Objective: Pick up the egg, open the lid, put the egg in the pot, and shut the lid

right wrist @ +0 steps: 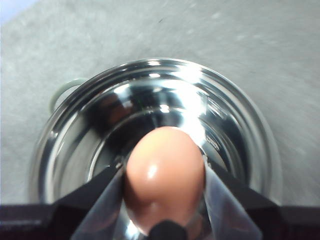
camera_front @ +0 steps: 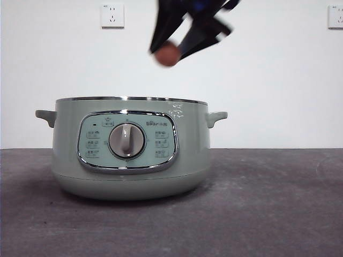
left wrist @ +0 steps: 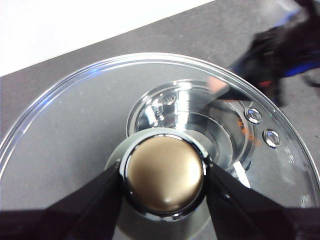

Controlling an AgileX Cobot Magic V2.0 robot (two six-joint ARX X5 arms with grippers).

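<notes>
- The pot (camera_front: 128,155) sits left of centre in the front view, its top uncovered; in the right wrist view its shiny steel bowl (right wrist: 150,115) fills the middle of the frame, wide and apparently empty.
- The left gripper (left wrist: 165,176) is clamped on the knob (left wrist: 165,180) of the lid (left wrist: 75,130), low in the left wrist view. The lid looks stiff, fairly heavy and breakable, so I judge the knob to be the only sensible hold. It seems to be held above and off to one side of the pot, though through the glass this is hard to judge.
- The right gripper (right wrist: 165,192) squeezes the egg (right wrist: 165,182) between its two jaws; in the front view the egg (camera_front: 168,54) hangs at upper centre, well above the pot's chrome rim (camera_front: 131,99).
- The egg is light, smooth, slippery and fragile; a gentle side grip suits it, and it wants a low release.
- The open mouth is far wider than the egg, leaving ample room to descend; the rim is the one edge to avoid.
</notes>
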